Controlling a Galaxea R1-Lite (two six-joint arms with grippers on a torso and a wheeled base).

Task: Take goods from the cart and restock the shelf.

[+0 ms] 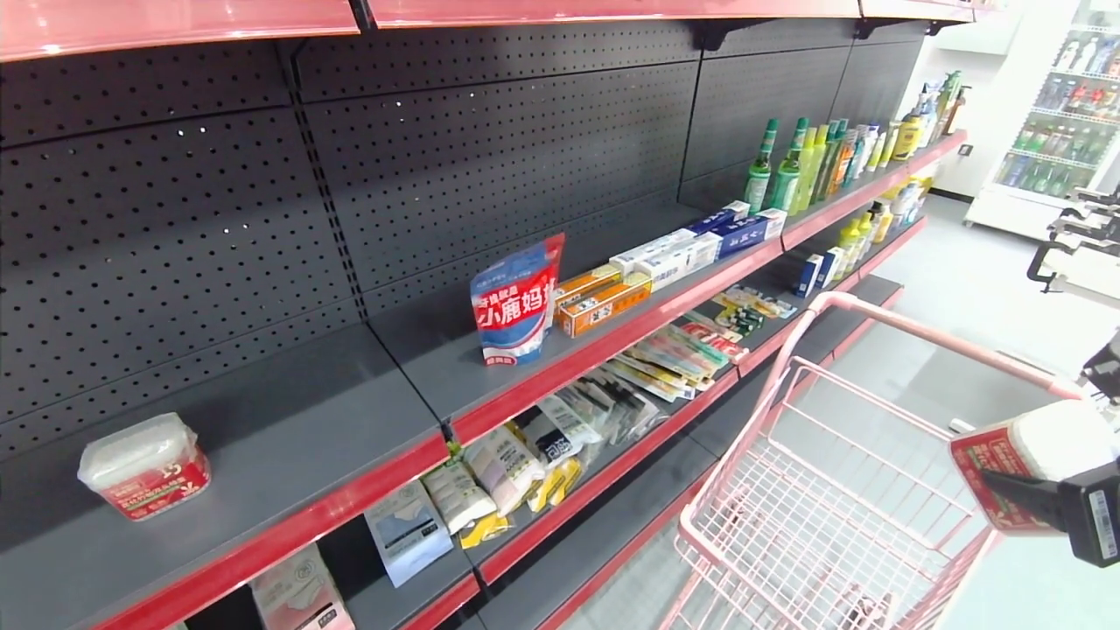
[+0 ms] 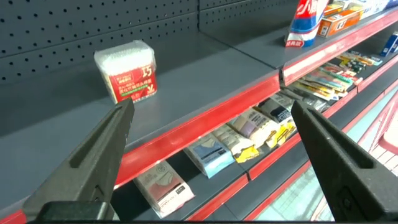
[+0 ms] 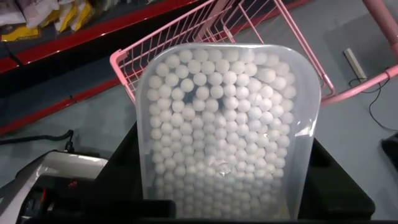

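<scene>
The cotton swab box (image 1: 1019, 459) sat pinched between the fingers of the right gripper (image 1: 1041, 499), held above the right side of the pink cart (image 1: 941, 339), well apart from the shelf (image 1: 289, 429). The left gripper (image 2: 217, 155) hung before the shelf with its fingers spread wide, facing a second swab box (image 2: 126, 70) standing there.

tub (image 3: 227, 124): clear plastic, seen end-on, packed w/ small white round tips, prob. cotton swabs.
right gripper (image 3: 231, 186): dark fingers (image 3: 342, 190) pressed on both sides of tub, holding it.
cart (image 3: 119, 61): pink wire, beyond tub; corner of rim & bit of pink handle in view.
shelf (image 3: 62, 42): red front edges past cart; yellow packs (image 3: 68, 15) on one level.
floor (image 3: 81, 115): grey; thin black cable (image 3: 373, 104) lying near cart.
</scene>
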